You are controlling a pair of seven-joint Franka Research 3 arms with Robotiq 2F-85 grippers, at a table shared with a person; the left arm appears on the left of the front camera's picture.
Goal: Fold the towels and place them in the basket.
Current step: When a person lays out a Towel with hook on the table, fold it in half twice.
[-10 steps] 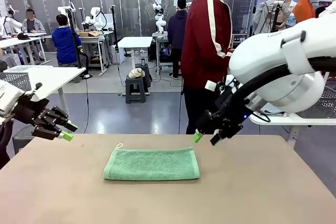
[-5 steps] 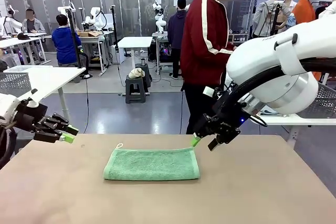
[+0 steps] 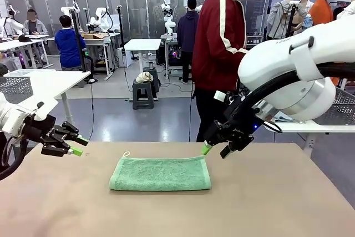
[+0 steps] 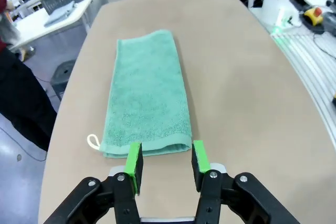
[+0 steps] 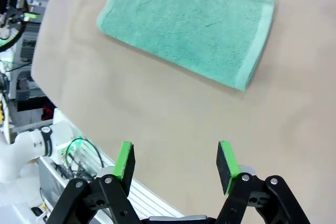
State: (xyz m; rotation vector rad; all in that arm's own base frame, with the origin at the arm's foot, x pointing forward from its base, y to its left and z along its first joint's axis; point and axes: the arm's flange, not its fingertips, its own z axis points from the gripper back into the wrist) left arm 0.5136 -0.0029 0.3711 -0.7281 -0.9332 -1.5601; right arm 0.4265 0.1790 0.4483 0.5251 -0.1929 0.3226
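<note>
One mint-green towel [image 3: 161,173] lies folded into a long rectangle in the middle of the tan table [image 3: 266,203], a small white loop at its far left corner. My left gripper [image 3: 75,147] hovers off the table's left end, open and holding nothing. In the left wrist view its fingertips [image 4: 165,160] hang just short of the towel's [image 4: 147,93] near end. My right gripper [image 3: 216,149] is open above the towel's far right corner. Seen from the right wrist, the towel [image 5: 189,22] lies well beyond that gripper [image 5: 176,161]. A dark grey lattice basket [image 3: 339,109] stands on a white side table at the right.
A person in a red jacket [image 3: 219,37] stands at the far side, right of centre. Another grey lattice basket [image 3: 15,86] sits on a white table at the far left. Bare table surface surrounds the towel on all sides.
My left gripper has sunk lower and come a little right, toward the table's left end. My right gripper dropped slightly toward the towel's far right corner. The towel has not moved.
</note>
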